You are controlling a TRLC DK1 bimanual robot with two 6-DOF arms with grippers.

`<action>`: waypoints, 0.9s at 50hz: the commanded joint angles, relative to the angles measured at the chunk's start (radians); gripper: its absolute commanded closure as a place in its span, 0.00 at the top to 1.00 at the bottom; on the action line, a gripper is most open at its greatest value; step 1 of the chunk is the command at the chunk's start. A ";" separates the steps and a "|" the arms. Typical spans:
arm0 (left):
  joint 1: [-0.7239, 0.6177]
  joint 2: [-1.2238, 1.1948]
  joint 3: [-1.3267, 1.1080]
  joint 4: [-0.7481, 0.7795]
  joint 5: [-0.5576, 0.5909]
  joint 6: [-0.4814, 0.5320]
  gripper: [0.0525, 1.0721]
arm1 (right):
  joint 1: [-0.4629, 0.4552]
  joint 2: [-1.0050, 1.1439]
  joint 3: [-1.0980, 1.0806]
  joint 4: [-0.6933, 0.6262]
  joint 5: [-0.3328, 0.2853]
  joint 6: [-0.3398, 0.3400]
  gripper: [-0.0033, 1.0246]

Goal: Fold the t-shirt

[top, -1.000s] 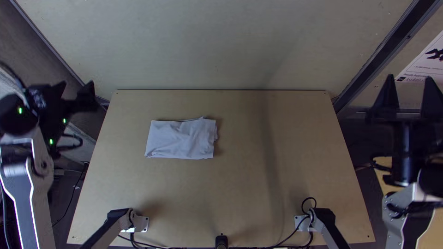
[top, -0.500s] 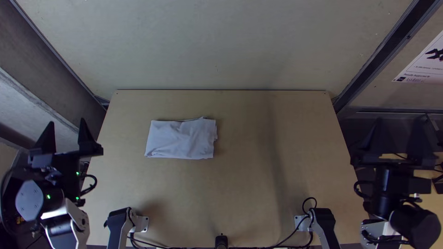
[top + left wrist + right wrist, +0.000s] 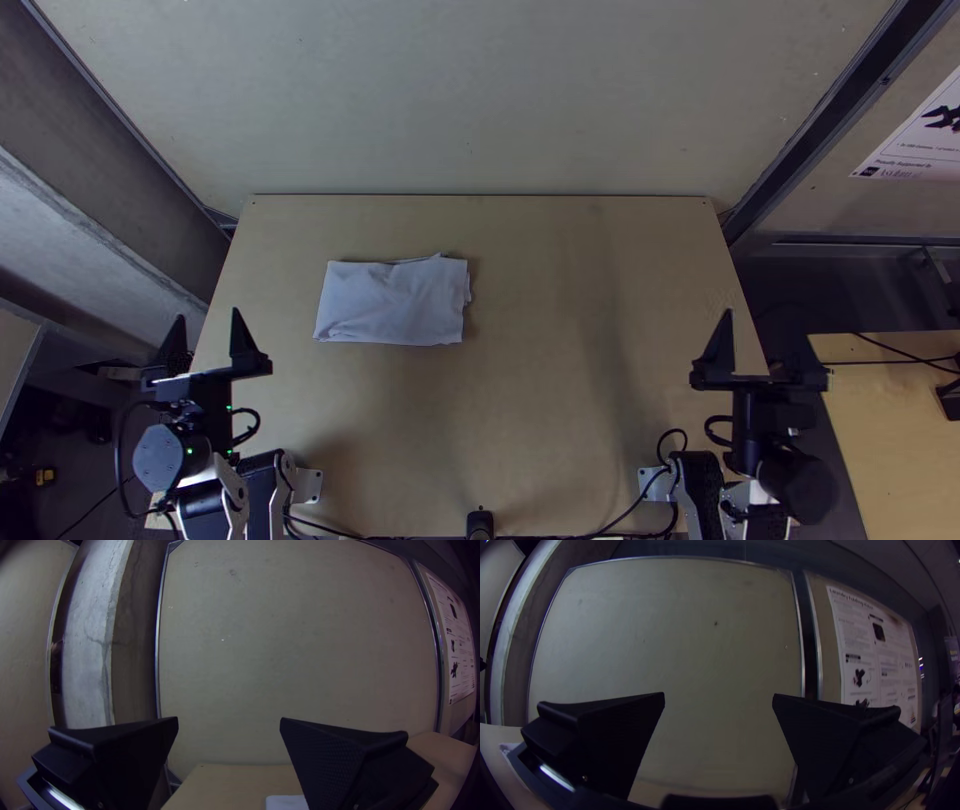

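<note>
As it lies folded, pale t-shirt point(image 3: 392, 302) (slightly rumpled), on table point(image 3: 530, 400)

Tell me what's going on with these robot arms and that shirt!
Nobody is touching the T-shirt at this moment. It lies on the table, folded into a roughly rectangular bundle with slightly messy edges. The left gripper and right gripper are apart from it, at the table's two sides, both with empty, open jaws.
</note>
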 commanded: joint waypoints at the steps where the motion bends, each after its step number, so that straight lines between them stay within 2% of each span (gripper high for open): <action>1: -0.009 -0.053 -0.068 0.036 0.010 -0.030 0.96 | 0.008 -0.012 -0.080 0.059 -0.002 0.027 0.96; 7: -0.009 -0.053 -0.117 0.060 0.008 -0.041 0.96 | 0.008 -0.012 -0.170 0.097 -0.002 0.034 0.96; 14: -0.019 -0.053 -0.209 0.082 0.014 -0.056 0.96 | 0.007 -0.013 -0.267 0.105 0.004 0.083 0.96; 23: -0.073 -0.053 -0.346 0.204 0.017 -0.067 0.96 | -0.012 -0.013 -0.347 0.034 0.015 0.163 0.96; 26: -0.079 -0.054 -0.369 0.186 0.017 -0.064 0.96 | -0.013 -0.013 -0.348 -0.058 0.015 0.206 0.96; 30: -0.076 -0.053 -0.381 0.121 0.017 -0.049 0.96 | -0.012 -0.012 -0.348 -0.170 0.015 0.220 0.96; 33: -0.078 -0.051 -0.376 0.060 0.008 -0.029 0.96 | -0.024 -0.007 -0.348 -0.176 0.014 0.232 0.96; 45: -0.071 -0.050 -0.375 0.057 -0.007 -0.030 0.96 | -0.041 -0.009 -0.348 -0.174 0.014 0.225 0.96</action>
